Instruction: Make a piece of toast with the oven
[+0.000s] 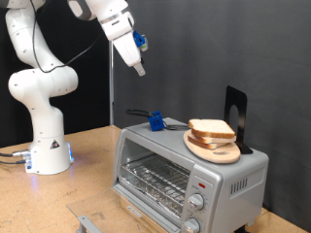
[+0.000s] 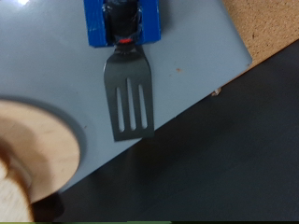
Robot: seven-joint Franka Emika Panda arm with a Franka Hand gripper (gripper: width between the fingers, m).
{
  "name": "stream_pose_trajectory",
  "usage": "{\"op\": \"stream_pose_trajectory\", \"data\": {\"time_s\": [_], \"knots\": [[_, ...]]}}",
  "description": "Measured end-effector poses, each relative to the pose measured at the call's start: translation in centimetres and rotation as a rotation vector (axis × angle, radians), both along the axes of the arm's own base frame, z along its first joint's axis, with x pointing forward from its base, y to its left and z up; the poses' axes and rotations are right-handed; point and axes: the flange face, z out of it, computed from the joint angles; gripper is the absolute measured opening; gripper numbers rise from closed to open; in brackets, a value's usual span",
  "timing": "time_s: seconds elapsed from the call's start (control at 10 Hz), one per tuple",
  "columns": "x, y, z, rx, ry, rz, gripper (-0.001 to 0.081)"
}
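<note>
Toast (image 1: 210,127) sits unheated on the wooden plate (image 1: 216,150) atop the open oven (image 1: 185,175); gripper (image 1: 140,70) hangs above, empty, fingers spread fully open

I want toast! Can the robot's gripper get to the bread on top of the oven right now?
Probably yes. The gripper hangs in open air above the oven, and nothing stands between it and the piece of toast on the wooden plate. A spatula lies nearby, off to the side.
</note>
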Motion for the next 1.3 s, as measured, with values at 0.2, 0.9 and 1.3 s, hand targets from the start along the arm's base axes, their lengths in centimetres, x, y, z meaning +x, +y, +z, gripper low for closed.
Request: {"op": "stream_pose_trajectory", "data": {"time_s": [0.2, 0.9, 1.3], "knots": [[-0.5, 0.2, 0.3, -0.002, -0.023, -0.001, 0.0808], [-0.6, 1.7, -1.1, -0.072, -0.085, 0.014, 0.0808], [-0.4, 1.7, -3.2, -0.085, -0.079, -0.006, 0.0808]]}}
